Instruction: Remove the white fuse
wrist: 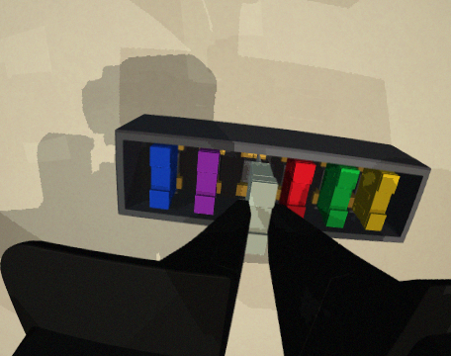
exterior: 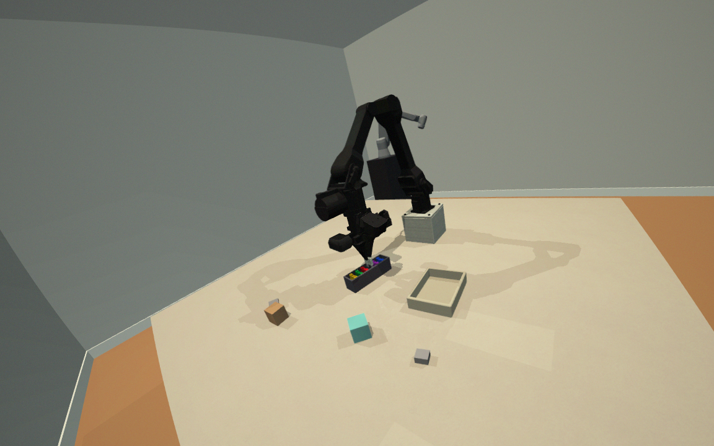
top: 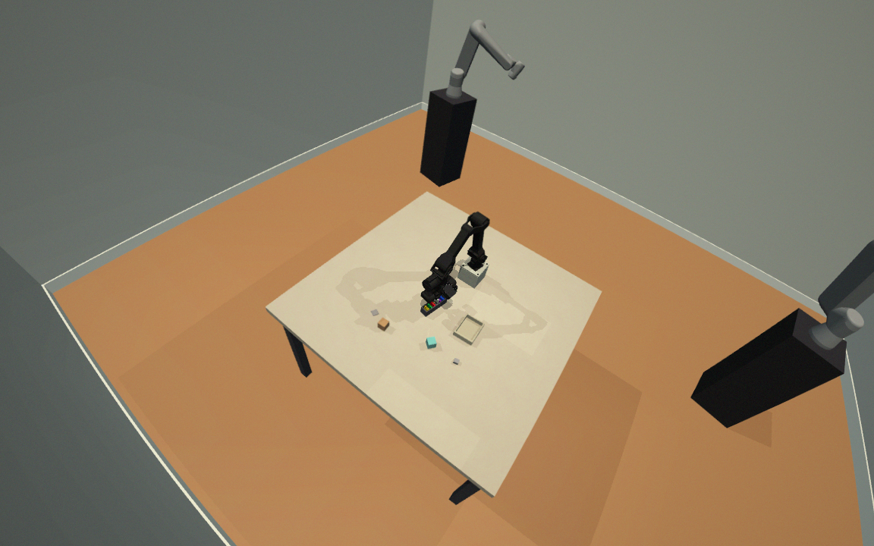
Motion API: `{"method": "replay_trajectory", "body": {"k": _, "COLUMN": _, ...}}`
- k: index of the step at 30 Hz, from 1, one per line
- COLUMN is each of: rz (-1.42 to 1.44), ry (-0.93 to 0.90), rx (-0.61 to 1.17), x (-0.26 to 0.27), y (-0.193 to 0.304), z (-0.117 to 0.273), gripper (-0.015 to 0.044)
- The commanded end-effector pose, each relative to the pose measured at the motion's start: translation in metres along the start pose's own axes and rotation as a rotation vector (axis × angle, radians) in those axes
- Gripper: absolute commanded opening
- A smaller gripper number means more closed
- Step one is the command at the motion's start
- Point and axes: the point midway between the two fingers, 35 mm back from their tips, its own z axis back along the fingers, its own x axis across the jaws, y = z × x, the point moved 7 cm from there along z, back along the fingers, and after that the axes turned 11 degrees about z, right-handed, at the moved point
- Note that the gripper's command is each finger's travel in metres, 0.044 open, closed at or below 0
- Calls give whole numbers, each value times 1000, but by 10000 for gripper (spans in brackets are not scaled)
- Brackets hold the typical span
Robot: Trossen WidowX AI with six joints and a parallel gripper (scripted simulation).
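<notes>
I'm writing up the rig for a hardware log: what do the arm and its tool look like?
The arm is matte black all over, built of blocky links with rounded joint housings, and stands on a pale grey ribbed square base. No cables, labels or markings show. The tool is also black: two smooth wedge-shaped fingers that taper to narrow tips.

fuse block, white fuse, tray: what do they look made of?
Fuse block: dark grey, matte, likely moulded plastic; flat walls, no shine. White fuse, clamped in the gripper: pale, opaque, matte, probably plastic; small amber tabs beside it may be metal contacts. Tray: grey-beige, dull, plastic or painted wood; unclear.
</notes>
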Motion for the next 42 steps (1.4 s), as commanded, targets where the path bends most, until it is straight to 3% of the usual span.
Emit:
{"method": "replay_trajectory", "body": {"k": 1, "rz": -3, "ry": 0, "rx": 2, "x": 0, "y": 0, "z": 2, "gripper": 0}}
{"method": "replay_trajectory", "body": {"k": 42, "rz": -4, "ry": -1, "rx": 0, "x": -6, "y": -17, "z": 34, "gripper": 0}}
